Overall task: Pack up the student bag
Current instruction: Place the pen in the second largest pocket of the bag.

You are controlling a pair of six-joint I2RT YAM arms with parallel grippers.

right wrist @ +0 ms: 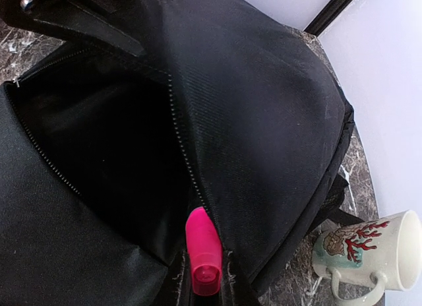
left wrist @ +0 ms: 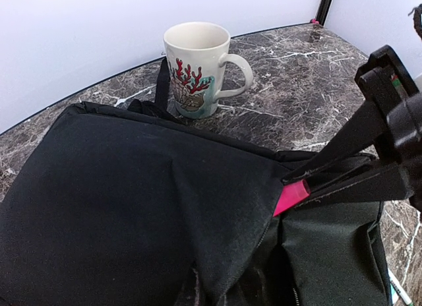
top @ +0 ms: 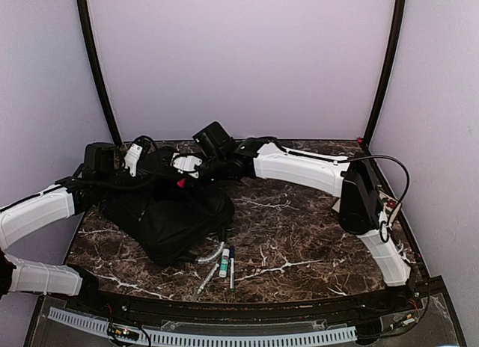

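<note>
The student bag (top: 168, 216) is a large black fabric bag lying at the left-centre of the table. Its zipped compartment gapes open in the right wrist view (right wrist: 99, 141). My left gripper (top: 159, 173) is shut on the bag's top flap (left wrist: 132, 187), and its fingers are mostly buried in the fabric (left wrist: 194, 279). My right gripper (right wrist: 206, 279) is shut on a pink marker (right wrist: 203, 250), whose tip points into the opening beside the zipper. The marker also shows in the left wrist view (left wrist: 291, 196) and the top view (top: 180, 183).
A white mug with red coral print (left wrist: 198, 68) stands on the marble table just behind the bag; it also shows in the right wrist view (right wrist: 366, 253). Several pens (top: 224, 263) lie on the table (top: 314, 235) in front of the bag.
</note>
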